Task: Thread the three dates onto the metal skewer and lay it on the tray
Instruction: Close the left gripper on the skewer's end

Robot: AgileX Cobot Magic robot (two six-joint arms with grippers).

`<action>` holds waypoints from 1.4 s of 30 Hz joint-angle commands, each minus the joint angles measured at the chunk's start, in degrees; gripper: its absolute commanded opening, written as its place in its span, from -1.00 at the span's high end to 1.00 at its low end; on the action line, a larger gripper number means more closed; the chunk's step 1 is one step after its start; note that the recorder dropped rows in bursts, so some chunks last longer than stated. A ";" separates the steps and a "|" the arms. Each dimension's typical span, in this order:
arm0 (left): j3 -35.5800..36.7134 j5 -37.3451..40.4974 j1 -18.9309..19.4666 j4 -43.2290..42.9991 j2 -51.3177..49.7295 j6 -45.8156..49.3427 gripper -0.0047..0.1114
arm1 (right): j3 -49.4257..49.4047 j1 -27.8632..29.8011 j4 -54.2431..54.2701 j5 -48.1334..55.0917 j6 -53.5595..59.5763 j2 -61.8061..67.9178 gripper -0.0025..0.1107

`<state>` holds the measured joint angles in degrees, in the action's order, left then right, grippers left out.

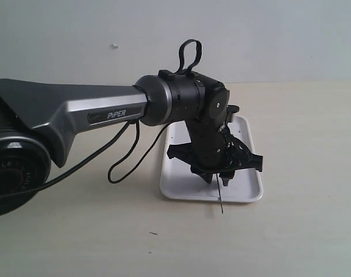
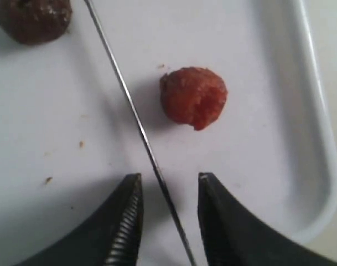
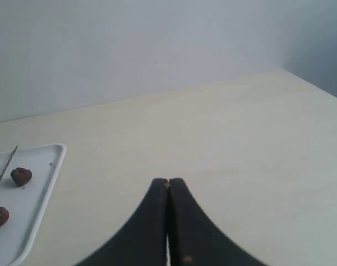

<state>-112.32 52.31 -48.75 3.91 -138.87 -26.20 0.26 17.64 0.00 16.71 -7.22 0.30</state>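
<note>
Pale wooden worktop [image 1: 290,242] runs back to a plain light wall [image 1: 279,34]. On it, right of centre, lies the white tray [image 1: 247,138]. The metal skewer [image 2: 136,119] lies on the tray, a thin straight grey rod whose near end juts past the tray's near rim. A reddish date [image 2: 193,97], roundish and wrinkled with one torn face, sits just beside the rod on one side. A darker date [image 2: 32,19] sits on the other side, farther off and partly cut by the frame edge. Tiny brown crumbs [image 2: 48,180] fleck the tray floor around them.

The left pincer [image 2: 170,176] hangs pointing down over the tray's near half. Its two ribbed black fingers [image 2: 126,221] are spread, one on each side of the skewer, neither touching it, and it grips nothing. Its arm reaches in level from the left, then bends sharply down at the wrist. The right pincer [image 3: 168,191] is pressed fully closed and empty, over the worktop and well apart from the tray.
</note>
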 commanded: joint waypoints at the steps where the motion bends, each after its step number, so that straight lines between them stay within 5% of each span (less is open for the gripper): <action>1: -0.30 1.45 -0.14 -0.25 0.32 -0.86 0.31 | -0.26 0.33 0.00 -0.11 -0.10 -0.30 0.96; 24: -0.30 1.08 -0.14 -0.36 -2.31 -0.86 0.33 | -0.26 0.33 0.00 -0.11 -0.10 -0.30 0.96; 31: -0.30 1.28 -0.14 -0.25 -2.54 -1.02 0.90 | -0.26 0.33 0.00 -0.11 -0.10 -0.30 0.96; 42: -0.30 1.69 0.27 -0.56 -1.46 -5.71 0.92 | -0.26 0.33 0.00 -0.11 -0.10 -0.30 0.96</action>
<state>-112.96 53.17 -48.75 3.58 -139.95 -30.67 0.26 17.64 0.00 16.71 -7.22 0.30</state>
